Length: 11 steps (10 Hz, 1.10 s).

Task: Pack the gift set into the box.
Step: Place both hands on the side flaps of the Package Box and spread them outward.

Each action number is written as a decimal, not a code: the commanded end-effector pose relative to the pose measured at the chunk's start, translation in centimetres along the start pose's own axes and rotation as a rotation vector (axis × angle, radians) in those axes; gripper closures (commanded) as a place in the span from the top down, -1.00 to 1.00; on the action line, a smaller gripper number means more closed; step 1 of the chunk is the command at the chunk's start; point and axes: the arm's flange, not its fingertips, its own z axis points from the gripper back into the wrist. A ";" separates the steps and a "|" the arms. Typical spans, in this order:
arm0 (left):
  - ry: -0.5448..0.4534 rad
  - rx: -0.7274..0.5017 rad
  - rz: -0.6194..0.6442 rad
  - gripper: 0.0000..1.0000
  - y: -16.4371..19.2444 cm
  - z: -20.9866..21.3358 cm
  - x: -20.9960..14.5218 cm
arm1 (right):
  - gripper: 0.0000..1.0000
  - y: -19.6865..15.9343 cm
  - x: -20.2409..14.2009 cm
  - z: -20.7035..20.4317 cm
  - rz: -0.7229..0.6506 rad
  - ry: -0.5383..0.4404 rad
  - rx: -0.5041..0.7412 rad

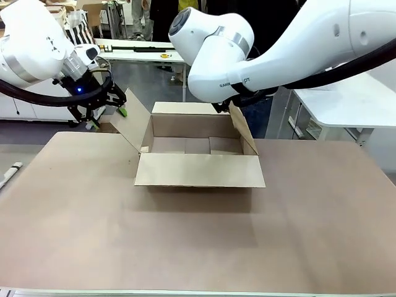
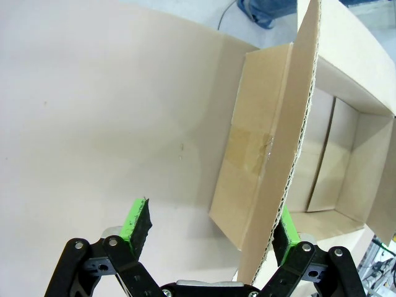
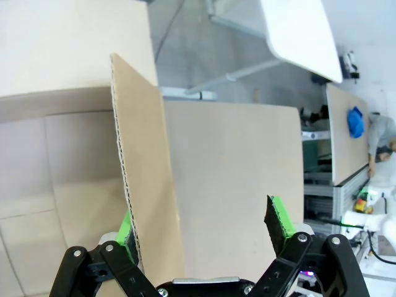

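The box [image 1: 198, 170] stands open at the middle of the table's far edge, its inside bare. Its front flap lies flat toward me and its back flap points away. My left gripper [image 1: 114, 102] is at the top edge of the raised left flap [image 1: 131, 124]. In the left wrist view this gripper [image 2: 210, 229] is open, and the flap's edge [image 2: 291, 154] runs between its fingers close to one pad [image 2: 281, 232]. My right gripper [image 3: 204, 226] is open astride the raised right flap [image 3: 148, 185], which covers most of one pad. The gift set is out of view.
The brown table top [image 1: 185, 247] spreads wide in front of the box and to both sides. A white table [image 1: 346, 99] stands off to the right, and another table [image 1: 136, 46] with small items is far behind.
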 end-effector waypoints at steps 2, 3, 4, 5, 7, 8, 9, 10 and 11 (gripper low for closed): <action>-0.010 0.016 0.003 1.00 0.1 0.1 -0.2 | 1.00 -3.2 -1.0 -0.8 -0.039 0.020 0.022; -0.010 0.016 0.003 1.00 0.1 0.1 -0.2 | 1.00 -3.8 -1.4 -0.1 -0.039 0.021 0.095; -0.010 0.016 0.003 1.00 0.1 0.1 -0.2 | 1.00 -1.9 0.3 -0.3 -0.024 0.010 -0.003; -0.010 0.016 0.003 1.00 0.1 0.1 -0.2 | 1.00 -1.9 0.3 -0.3 -0.024 0.010 -0.003; -0.010 0.016 0.003 1.00 0.1 0.1 -0.2 | 1.00 -2.4 0.1 -0.3 -0.031 0.017 0.018; -0.010 0.016 0.003 1.00 0.1 0.1 -0.2 | 1.00 -4.6 0.3 -1.6 -0.016 0.046 0.041; -0.010 0.016 0.003 1.00 0.1 0.1 -0.2 | 1.00 -6.2 0.6 -3.0 -0.033 0.126 0.028; -0.010 0.016 0.003 1.00 0.1 0.1 -0.2 | 1.00 -7.6 1.0 -4.2 -0.046 0.187 0.065; -0.010 0.016 0.003 1.00 0.1 0.1 -0.2 | 1.00 -8.8 1.4 -5.1 -0.057 0.235 0.119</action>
